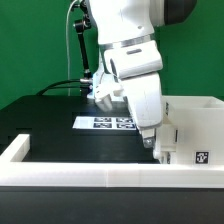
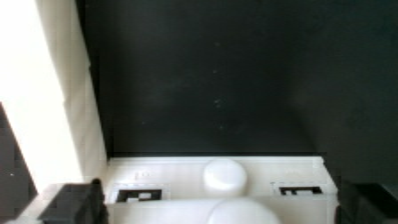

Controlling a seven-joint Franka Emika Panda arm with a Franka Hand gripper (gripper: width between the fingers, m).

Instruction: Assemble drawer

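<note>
Evidently the assembly is at an early or middle stage, in my judgement. The large white plastic hollow casing (image 1: 196, 128) stands at about three o'clock in the exterior view, beside the arm, its open top showing nothing seated inside. The two-finger gripper (image 1: 150, 141) hangs low just beside the casing, jaws spread wide and holding nothing. Beneath it, the wrist view shows white knobbed drawer fronts, not yet grasped. The flat white marker board (image 1: 108, 123) lies just left of centre behind the gripper. No brand or readable writing appears; only black-and-white square tags.
</note>
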